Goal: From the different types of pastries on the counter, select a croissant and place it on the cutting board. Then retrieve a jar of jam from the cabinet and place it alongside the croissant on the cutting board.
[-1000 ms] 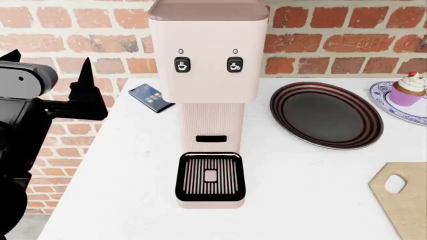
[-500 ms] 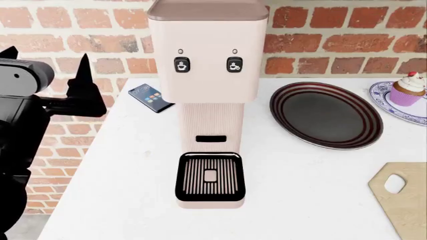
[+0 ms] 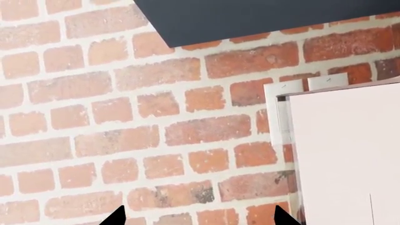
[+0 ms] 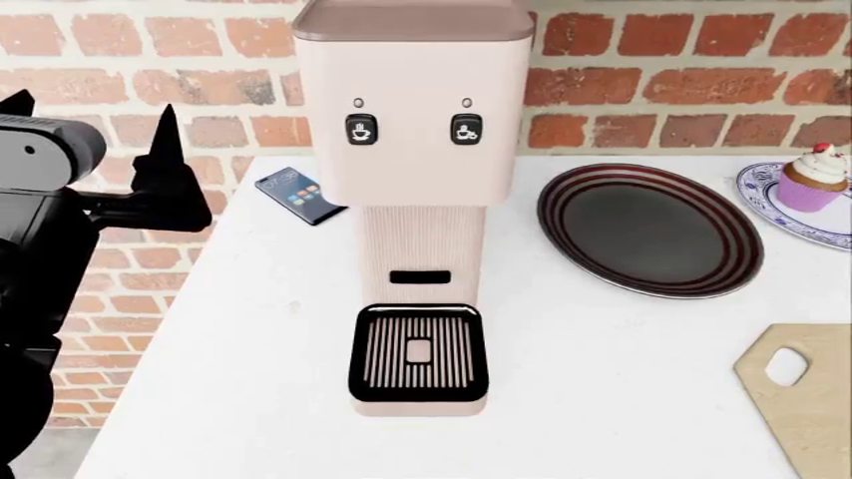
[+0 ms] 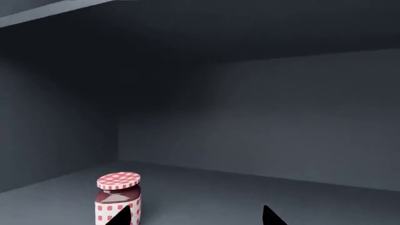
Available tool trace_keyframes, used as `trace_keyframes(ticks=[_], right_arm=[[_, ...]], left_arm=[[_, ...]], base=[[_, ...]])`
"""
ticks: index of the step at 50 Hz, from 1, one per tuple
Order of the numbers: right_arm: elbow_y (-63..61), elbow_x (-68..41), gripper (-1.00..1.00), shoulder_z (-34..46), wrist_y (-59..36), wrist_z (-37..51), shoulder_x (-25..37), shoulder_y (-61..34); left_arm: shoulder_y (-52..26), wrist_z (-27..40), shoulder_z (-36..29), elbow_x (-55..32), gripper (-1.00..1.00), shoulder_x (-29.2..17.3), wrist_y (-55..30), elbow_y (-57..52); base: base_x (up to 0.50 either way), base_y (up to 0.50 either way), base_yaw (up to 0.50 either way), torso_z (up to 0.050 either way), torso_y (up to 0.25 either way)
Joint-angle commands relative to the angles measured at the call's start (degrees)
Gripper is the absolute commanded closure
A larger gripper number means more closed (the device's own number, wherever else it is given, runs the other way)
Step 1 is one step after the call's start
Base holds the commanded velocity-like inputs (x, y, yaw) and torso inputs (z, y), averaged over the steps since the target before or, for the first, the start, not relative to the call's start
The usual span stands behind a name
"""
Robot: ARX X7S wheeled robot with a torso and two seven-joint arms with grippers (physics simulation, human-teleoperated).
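Note:
The cutting board [image 4: 809, 399] lies at the counter's [image 4: 226, 349] front right, partly cut off by the head view's edge. The cupcake [image 4: 815, 178] stands on a blue-patterned plate [image 4: 772, 205] at the far right. The croissant is out of view. My left gripper [image 4: 94, 120] is open and empty, raised beside the counter's left end with its fingers pointing up; in the left wrist view [image 3: 200, 220] it faces the brick wall. My right gripper [image 5: 195, 218] is open inside a dark cabinet. The jam jar [image 5: 117, 197], with a red-checked lid, stands on the cabinet floor just beyond one fingertip [image 5: 122, 216].
A tall pink coffee machine [image 4: 415, 200] stands mid-counter; its side also shows in the left wrist view [image 3: 344, 154]. A phone [image 4: 301, 196] lies behind it on the left. A round dark striped plate [image 4: 649, 230] lies to its right. The brick wall [image 3: 125, 117] runs behind.
My left gripper has shifted very slightly up and to the left. Nothing on the counter has moved.

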State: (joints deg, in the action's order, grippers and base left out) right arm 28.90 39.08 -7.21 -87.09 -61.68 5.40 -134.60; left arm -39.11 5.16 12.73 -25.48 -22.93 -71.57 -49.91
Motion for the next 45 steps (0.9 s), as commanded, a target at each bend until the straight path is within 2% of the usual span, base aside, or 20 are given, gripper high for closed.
trace_keyframes(ticks=[1, 16, 34, 45], right_arm=[[4.83, -10.02, -1.00, -3.58, 3.37, 12.68, -1.44, -0.36], [6.67, -32.26, -1.00, -2.49, 2.85, 29.34, -0.86, -0.35], [8.76, -36.72, -1.00, -1.84, 6.52, 37.32, -4.60, 0.69], [10.04, -43.74, -1.00, 2.56, 9.19, 43.63, -5.21, 2.65]], left_arm=[[4.32, 0.21, -1.65, -0.12, -1.00, -0.24, 0.72, 0.32], [4.58, 0.56, -1.77, -0.46, -1.00, -0.30, 1.05, 0.43], [5.61, 0.56, -1.82, -0.59, -1.00, -0.55, 2.55, 1.10], [5.71, 0.80, -2.19, -0.74, -1.00, -0.61, 2.92, 1.33]], base=[[0.00, 0.00, 0.00, 0.000, 0.000], [0.00, 0.00, 0.00, 0.000, 0.000], [0.00, 0.00, 0.00, 0.000, 0.000], [0.00, 0.00, 0.00, 0.000, 0.000]])
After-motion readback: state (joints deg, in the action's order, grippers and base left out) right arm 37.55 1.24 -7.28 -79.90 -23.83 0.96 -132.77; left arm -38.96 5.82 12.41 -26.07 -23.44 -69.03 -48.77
